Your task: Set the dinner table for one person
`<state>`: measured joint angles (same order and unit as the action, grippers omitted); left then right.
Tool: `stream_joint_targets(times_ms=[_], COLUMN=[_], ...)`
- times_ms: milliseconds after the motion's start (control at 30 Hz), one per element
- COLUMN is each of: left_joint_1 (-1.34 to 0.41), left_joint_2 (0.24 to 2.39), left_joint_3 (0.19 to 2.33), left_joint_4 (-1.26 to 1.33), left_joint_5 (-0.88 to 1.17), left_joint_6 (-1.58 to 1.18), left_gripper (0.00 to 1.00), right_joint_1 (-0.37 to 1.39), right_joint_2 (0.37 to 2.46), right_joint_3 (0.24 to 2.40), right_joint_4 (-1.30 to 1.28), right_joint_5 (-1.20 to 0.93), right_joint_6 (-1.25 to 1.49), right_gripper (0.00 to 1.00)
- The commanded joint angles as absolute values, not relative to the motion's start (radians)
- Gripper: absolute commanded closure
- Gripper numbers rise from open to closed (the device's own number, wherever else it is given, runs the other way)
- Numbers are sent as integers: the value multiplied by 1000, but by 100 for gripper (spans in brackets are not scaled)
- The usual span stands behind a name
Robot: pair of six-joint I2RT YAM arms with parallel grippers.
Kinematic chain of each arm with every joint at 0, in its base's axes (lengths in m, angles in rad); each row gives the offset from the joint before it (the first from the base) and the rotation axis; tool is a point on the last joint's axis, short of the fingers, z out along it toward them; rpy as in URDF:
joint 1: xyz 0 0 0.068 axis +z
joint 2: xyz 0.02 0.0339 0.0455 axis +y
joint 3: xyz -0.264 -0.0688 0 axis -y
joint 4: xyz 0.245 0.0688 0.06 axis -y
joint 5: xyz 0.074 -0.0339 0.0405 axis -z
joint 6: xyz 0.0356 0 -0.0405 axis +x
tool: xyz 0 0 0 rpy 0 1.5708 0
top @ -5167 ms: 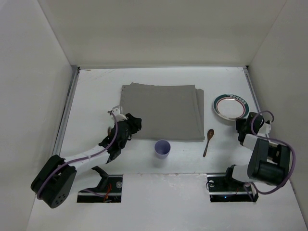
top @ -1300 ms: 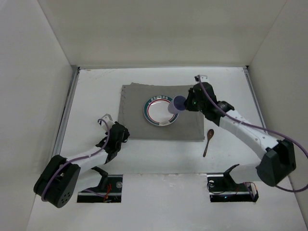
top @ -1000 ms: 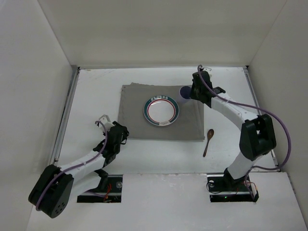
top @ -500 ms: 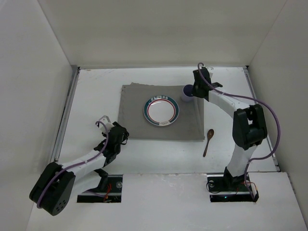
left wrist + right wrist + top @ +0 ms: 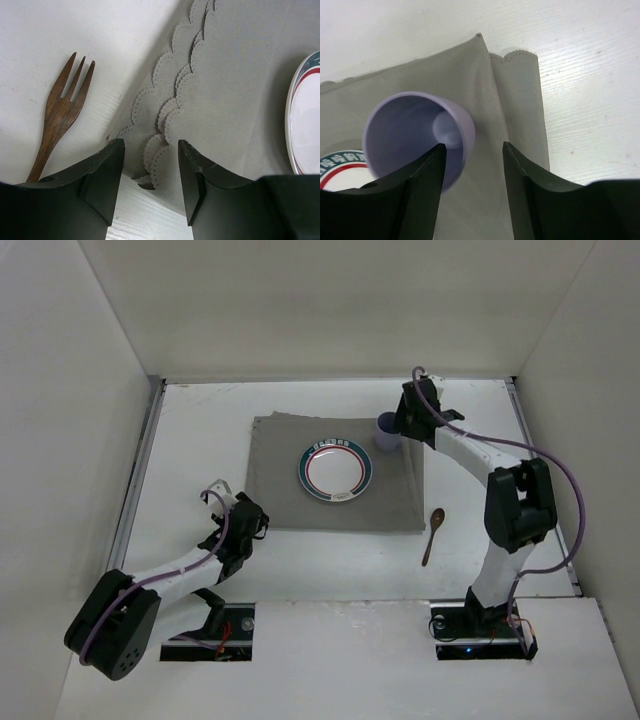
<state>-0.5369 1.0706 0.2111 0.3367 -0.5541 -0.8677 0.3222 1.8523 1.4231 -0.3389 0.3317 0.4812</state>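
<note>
On the white dinner table [image 5: 200, 430] lies a grey mat [image 5: 290, 455] with a green and red rimmed plate [image 5: 338, 471] at its middle. A purple cup [image 5: 386, 432] stands upright on the mat's back right corner. My right gripper [image 5: 402, 423] is open, its jaws either side of the cup's [image 5: 415, 132] near wall, with a gap on the outer side. At the mat's front left corner my left gripper [image 5: 150, 152] is open, its jaws astride the scalloped mat [image 5: 235, 85] edge. A wooden fork [image 5: 62, 112] lies just left of it. A wooden spoon [image 5: 435, 533] lies right of the mat.
White walls close in the table on the left, back and right, with thin metal rails [image 5: 140, 470] along the side edges. The plate's rim [image 5: 300, 125] shows at the right of the left wrist view. Both arm bases [image 5: 210, 630] sit at the near edge.
My right gripper has opened around the near wall of the purple cup, which now stands on the mat's back right corner. My left jaws have widened a little at the mat's front left corner.
</note>
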Motion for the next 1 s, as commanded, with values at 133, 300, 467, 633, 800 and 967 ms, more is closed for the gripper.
stream_joint_targets(times_ms=[133, 300, 467, 633, 800, 967], left_joint_1=[-545, -550, -571, -573, -607, -646], left_joint_2=[1066, 1071, 1106, 1092, 1075, 1065], left_joint_3=[235, 238, 245, 262, 268, 253], left_joint_4=[316, 307, 302, 244, 173, 129], left_joint_5=[-595, -591, -597, -592, -600, -609], left_joint_6=[-862, -865, -887, -905, -949, -1005], left_gripper=[56, 65, 80, 91, 95, 96], right_joint_1=[329, 337, 387, 455, 478, 489], right_joint_2=[1654, 1516, 1336, 1175, 1025, 922], right_joint_3=[1355, 1229, 987, 728, 565, 505], right_joint_4=[-261, -209, -106, -54, -118, -257], right_joint_5=[328, 328, 363, 408, 462, 561], right_joint_6=[471, 488, 584, 662, 744, 825], right_gripper=[35, 27, 27, 32, 45, 43])
